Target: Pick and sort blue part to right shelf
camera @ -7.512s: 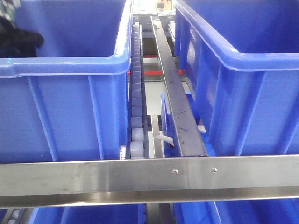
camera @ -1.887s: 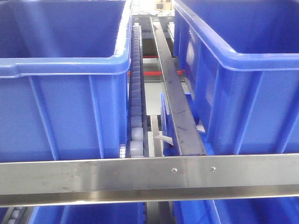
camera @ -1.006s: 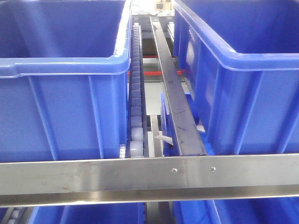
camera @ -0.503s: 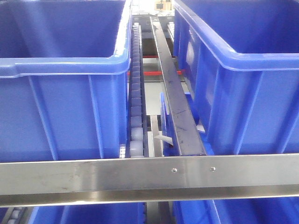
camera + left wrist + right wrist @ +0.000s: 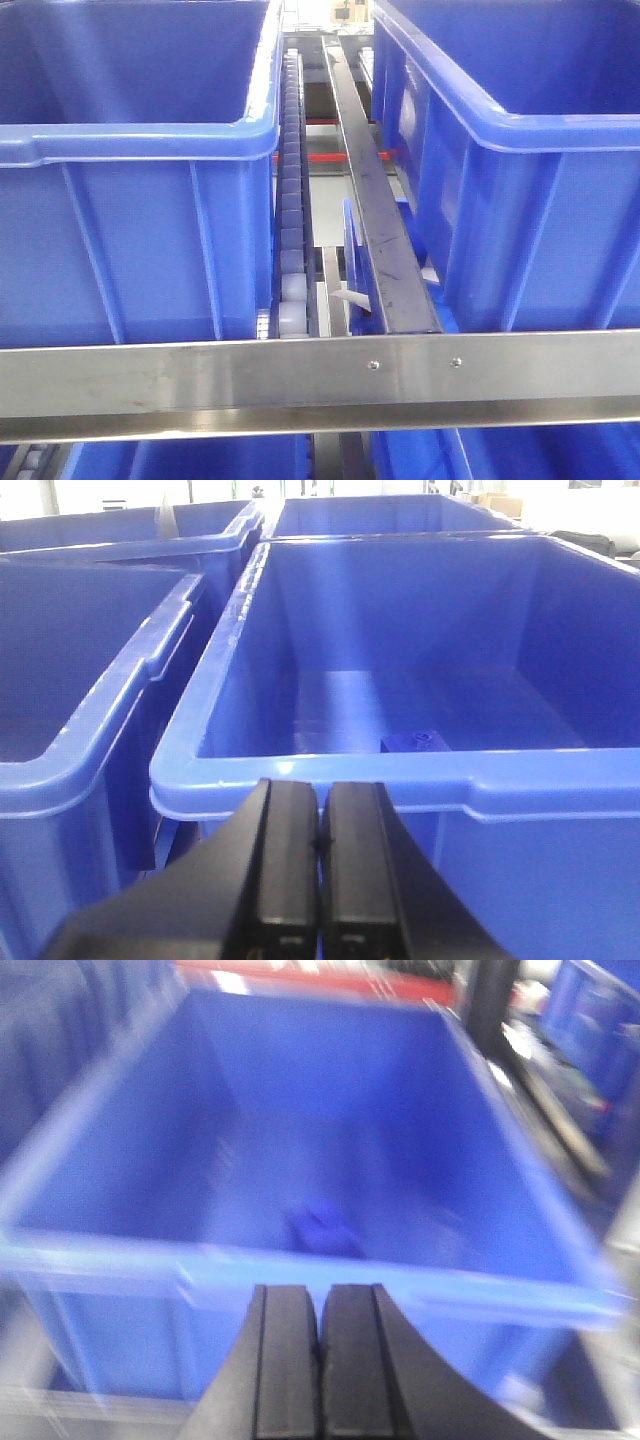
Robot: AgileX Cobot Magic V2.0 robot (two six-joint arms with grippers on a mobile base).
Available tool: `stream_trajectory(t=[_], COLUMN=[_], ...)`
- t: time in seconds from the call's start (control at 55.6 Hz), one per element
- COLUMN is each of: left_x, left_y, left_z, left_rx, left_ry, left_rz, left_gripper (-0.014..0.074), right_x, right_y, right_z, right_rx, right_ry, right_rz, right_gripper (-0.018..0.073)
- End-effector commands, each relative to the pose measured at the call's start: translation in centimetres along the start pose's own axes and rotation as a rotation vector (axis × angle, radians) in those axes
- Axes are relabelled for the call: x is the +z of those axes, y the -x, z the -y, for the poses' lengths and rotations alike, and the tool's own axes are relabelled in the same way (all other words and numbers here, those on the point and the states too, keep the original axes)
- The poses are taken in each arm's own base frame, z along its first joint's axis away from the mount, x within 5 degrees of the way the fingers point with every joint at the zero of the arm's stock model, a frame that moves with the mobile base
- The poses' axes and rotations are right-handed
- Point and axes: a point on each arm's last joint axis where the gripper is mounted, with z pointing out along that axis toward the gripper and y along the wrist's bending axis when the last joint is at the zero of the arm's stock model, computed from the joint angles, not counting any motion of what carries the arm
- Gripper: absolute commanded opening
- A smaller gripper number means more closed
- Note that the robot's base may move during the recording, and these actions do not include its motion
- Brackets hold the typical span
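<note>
Blue part point(image 5: 414, 741): lies on the floor of a large blue bin point(image 5: 330, 770), close against the near wall, small and blocky, loose, gripped by nothing. Seen from the left wrist just beyond the near rim. A second small blue part point(image 5: 322, 1228) shows in the blurred right wrist view, also resting on a bin point(image 5: 300, 1270) floor near the front wall; cannot tell whether same piece and same bin or another.

Left gripper point(image 5: 319, 825): jaws pressed together, nothing between them, poised outside the bin, just in front of and below the rim. Right gripper point(image 5: 320, 1345): jaws likewise closed flat on each other, empty, hanging in front of its bin wall; view smeared, so likely in motion.

Right shelf point(image 5: 320, 378): steel front rail across the front view, two big blue bins point(image 5: 140, 180) behind it on either side, a pale roller track point(image 5: 291, 230) and a dark steel divider bar point(image 5: 375, 220) running back between them. No arm visible in the front view.

Progress, judged from this: either a part already dropped and the arms clear of the bin, or a pick not yet begun. Nothing held at present. If a pick remains: open, reach over the rim, descend to the floor near the wall, with tight room against that wall.
</note>
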Motion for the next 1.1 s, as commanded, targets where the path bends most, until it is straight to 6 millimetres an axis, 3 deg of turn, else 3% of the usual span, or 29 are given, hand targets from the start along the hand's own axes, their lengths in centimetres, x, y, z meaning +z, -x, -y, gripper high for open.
stream_trajectory(t=[0.0,0.27,1.078], left_x=[-0.2,-0.2,-0.1], left_y=[0.0,0.0,0.0], left_z=[0.1,0.1,0.1], left_rx=[-0.017,-0.017,-0.017], left_ry=[-0.009,-0.009,-0.009], left_rz=[0.087,0.087,0.085], left_gripper=[0.0125,0.0125,0.0125], right_x=[0.5,2.3,2.3], right_y=[0.1,-5.2,-5.2], right_z=[0.1,0.5,0.5], right_rx=[0.041,0.094,0.101], right_ry=[0.002,-0.012,-0.011], right_rz=[0.174,0.266,0.249], right_gripper=[0.0055,0.0055,0.0055])
